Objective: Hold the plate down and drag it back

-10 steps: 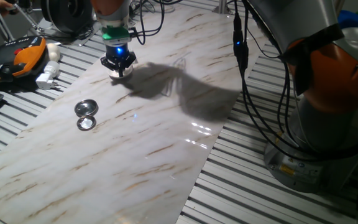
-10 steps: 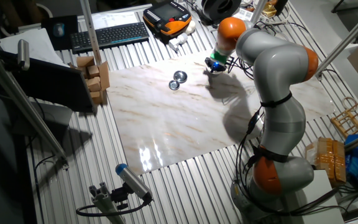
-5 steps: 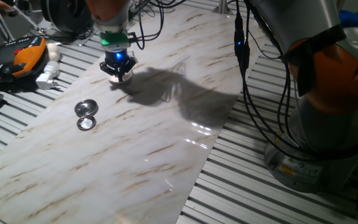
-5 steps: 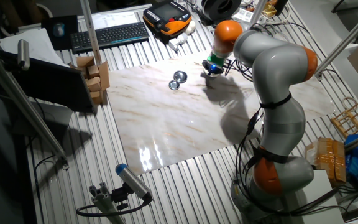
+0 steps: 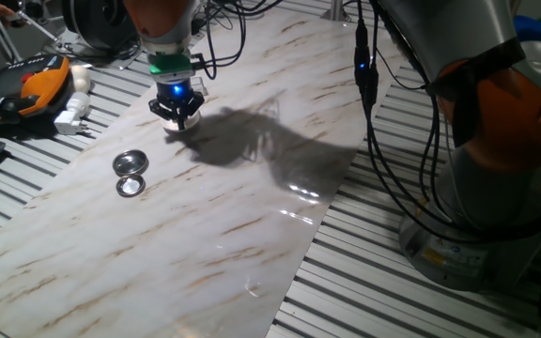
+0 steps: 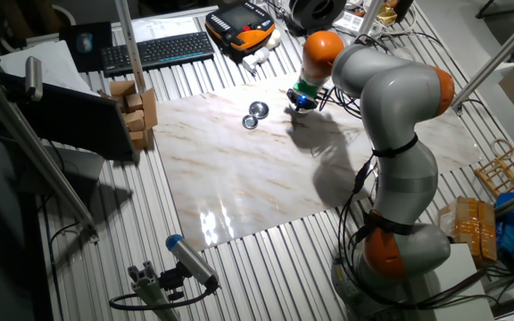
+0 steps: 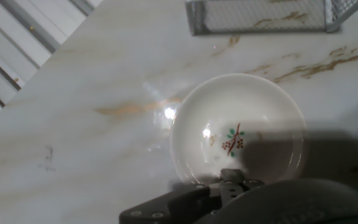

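End effector [image 5: 176, 110] sits directly over the plate [image 7: 238, 132], at its near rim in the hand view; its fingers are pressed together; compared with a second ago it has shifted along the tabletop [image 5: 233, 216], which suggests the drag is under way; only the hand view shows the plate and its small red-and-green motif; the fixed views alone show two metal discs [image 5: 130, 173] off to its side.

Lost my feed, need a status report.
Gripper down over the plate, jaws shut. Plate upright on marble board. Two metal discs off to the side, apart from it.
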`<state>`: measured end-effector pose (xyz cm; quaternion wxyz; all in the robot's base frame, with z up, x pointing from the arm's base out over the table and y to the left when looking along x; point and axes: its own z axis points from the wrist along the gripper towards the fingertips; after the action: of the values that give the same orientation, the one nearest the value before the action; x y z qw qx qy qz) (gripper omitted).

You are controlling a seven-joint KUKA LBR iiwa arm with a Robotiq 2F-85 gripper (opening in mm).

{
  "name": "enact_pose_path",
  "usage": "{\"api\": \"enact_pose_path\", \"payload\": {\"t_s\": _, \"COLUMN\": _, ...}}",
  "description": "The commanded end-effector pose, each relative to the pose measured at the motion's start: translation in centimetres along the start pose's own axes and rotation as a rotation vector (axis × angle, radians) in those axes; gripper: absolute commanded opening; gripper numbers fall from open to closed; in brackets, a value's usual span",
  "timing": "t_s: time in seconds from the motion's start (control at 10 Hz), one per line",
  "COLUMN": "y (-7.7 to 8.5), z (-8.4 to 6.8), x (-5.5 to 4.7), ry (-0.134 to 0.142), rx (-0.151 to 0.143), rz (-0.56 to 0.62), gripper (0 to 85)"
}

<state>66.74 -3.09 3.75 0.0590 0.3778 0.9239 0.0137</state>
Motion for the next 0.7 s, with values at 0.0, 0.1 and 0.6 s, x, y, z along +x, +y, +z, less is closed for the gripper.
{"api": "enact_pose_path", "payload": {"t_s": 0.0, "y": 0.17, "z": -0.16, "x": 0.21, "ry": -0.002, "rx": 0.007, "rz": -0.009, "gripper": 0.0}}
{"api": "enact_pose_path", "payload": {"t_s": 0.1, "y": 0.21, "z": -0.18, "x": 0.28, "ry": -0.003, "rx": 0.011, "rz": -0.018, "gripper": 0.0}}
{"api": "enact_pose_path", "payload": {"t_s": 0.6, "y": 0.11, "z": 0.07, "x": -0.07, "ry": 0.006, "rx": 0.002, "rz": -0.095, "gripper": 0.0}}
